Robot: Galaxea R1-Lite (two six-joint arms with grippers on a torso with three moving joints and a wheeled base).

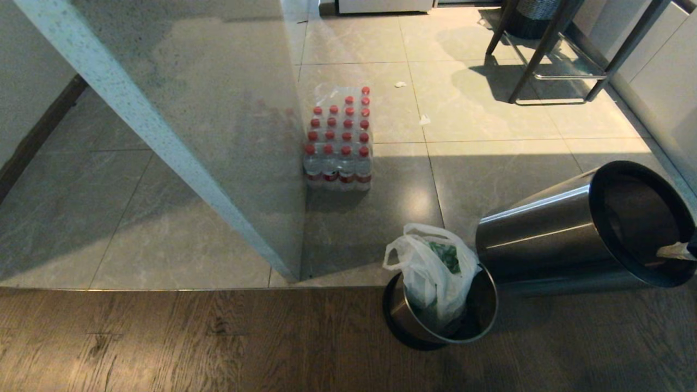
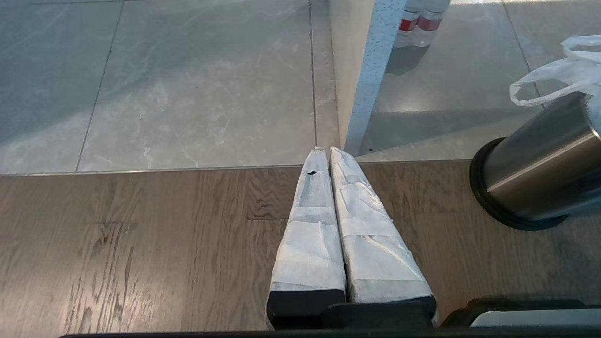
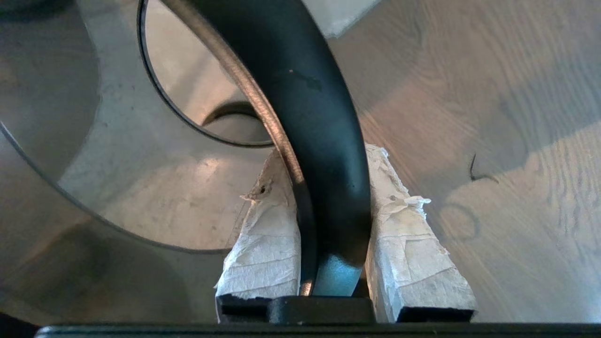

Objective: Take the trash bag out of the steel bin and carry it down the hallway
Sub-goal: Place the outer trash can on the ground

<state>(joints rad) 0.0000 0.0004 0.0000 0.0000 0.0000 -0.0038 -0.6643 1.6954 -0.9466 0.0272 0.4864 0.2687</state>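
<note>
Right pincer (image 3: 328, 206) is clamped on the black rim of a large tilted bin (image 1: 544, 234). Left pincer (image 2: 328, 155) hangs closed, empty. The bag (image 1: 430, 267) still sits in the small bin (image 1: 479, 310).

We see only a taped fingertip of the right gripper (image 1: 677, 250) at the head view's right edge, which also cuts the large bin (image 1: 572, 231). The bag (image 1: 435, 269) hides its lower part inside the small bin (image 1: 442, 313). The stool (image 1: 561, 49), upper right, is cropped.
</note>
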